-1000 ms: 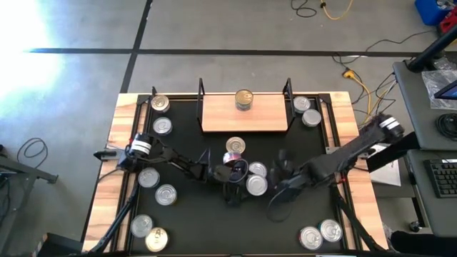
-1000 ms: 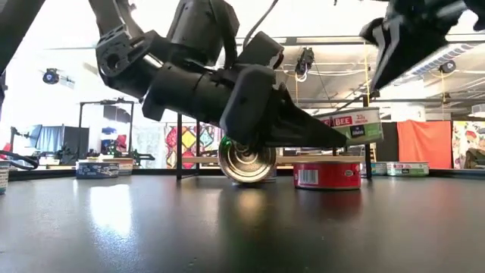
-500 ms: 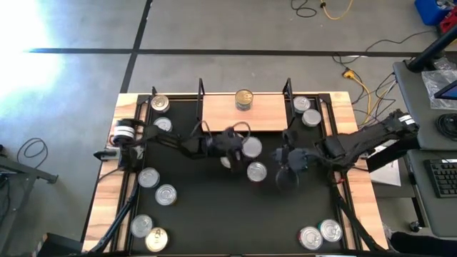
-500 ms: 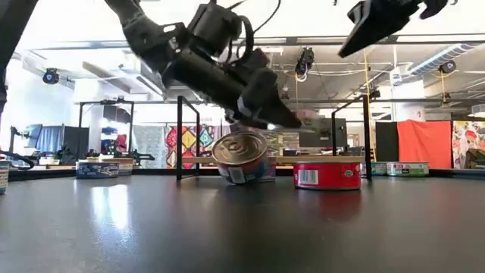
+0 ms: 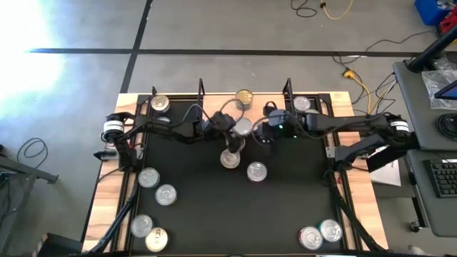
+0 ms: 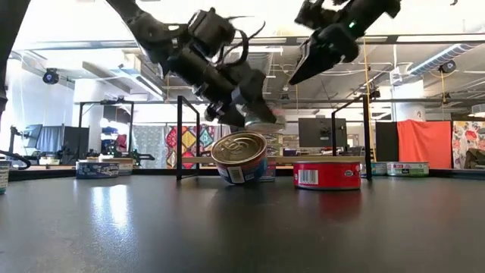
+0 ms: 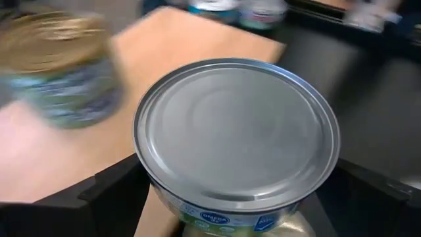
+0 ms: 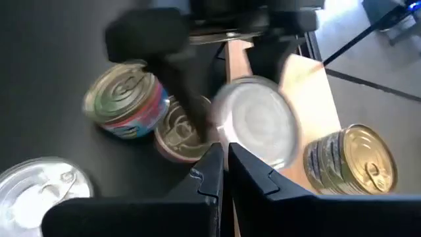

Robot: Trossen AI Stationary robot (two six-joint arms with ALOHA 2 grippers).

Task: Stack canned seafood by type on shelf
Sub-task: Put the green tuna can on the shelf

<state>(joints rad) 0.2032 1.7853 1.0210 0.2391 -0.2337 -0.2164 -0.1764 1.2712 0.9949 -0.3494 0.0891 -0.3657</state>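
Observation:
My left gripper (image 5: 241, 129) is shut on a silver-lidded tin (image 7: 237, 131) that hangs over the near part of the light-wood shelf (image 5: 221, 106). A gold-lidded tin (image 5: 244, 98) stands on the shelf's far edge. My right gripper (image 5: 261, 133) is shut and hovers just right of the held tin; in the low view it (image 6: 297, 76) stands higher, with a gap between them. On the black table near the shelf, a tilted tin (image 6: 241, 158) leans against another behind it, and a red-labelled tin (image 6: 327, 174) stands flat. My left gripper pinches the tin's side wall (image 7: 164, 197) between its two fingers (image 7: 112, 194), one on each opposite side. The fingers come slanting down from the table's left. The tin is lifted clear over the shelf with its lid up, slightly tilted.
Black wire posts (image 5: 201, 89) (image 5: 287, 89) rise at both ends of the shelf. Loose tins lie at the far left (image 5: 160, 104), far right (image 5: 302, 104), left (image 5: 148, 177), near left (image 5: 141, 226) and near right (image 5: 330, 230).
My left gripper has risen from the table's middle with the silver-lidded tin and carried it toward the far edge, over the shelf. My right gripper, still shut, has swung from the right toward the shelf. A tin that stood on edge has tipped and now leans.

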